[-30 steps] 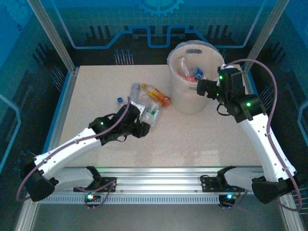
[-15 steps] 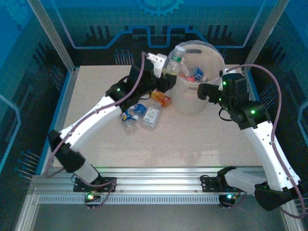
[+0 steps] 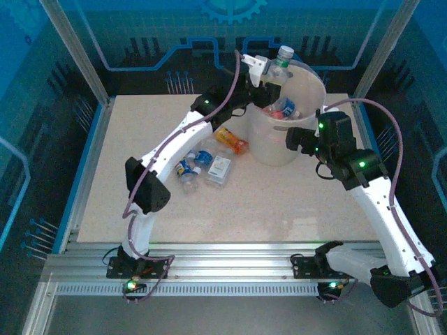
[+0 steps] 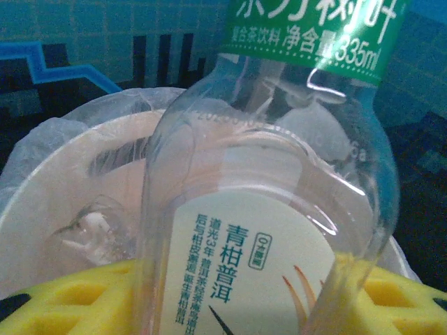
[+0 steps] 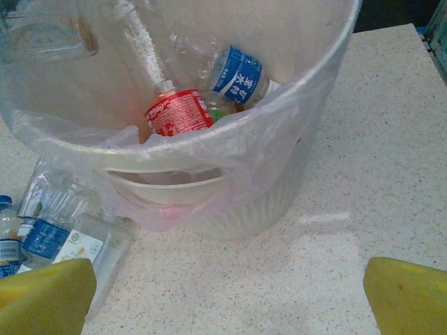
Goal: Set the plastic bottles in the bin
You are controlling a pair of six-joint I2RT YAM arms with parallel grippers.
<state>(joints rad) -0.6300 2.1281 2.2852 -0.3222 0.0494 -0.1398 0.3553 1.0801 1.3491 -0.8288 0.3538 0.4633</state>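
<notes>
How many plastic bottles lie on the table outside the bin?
4 visible: an orange-labelled bottle beside the bin, a white-labelled bottle just below it in the top view, a blue-labelled bottle left of that, a second blue-labelled bottle farther left. They overlap; another may be hidden.

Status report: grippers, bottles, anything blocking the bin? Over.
Left gripper shut on green-label bottle, over the bin. Right gripper open, beside the bin. Several bottles loose on table. Bin mouth unobstructed.

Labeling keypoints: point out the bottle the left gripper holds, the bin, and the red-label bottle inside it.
green-label bottle (image 4: 279,164), left wrist view, clear body above the white label.
bin (image 5: 279,192), right wrist view, outer front wall.
red-label bottle (image 5: 178,112), right wrist view, red label.
</notes>
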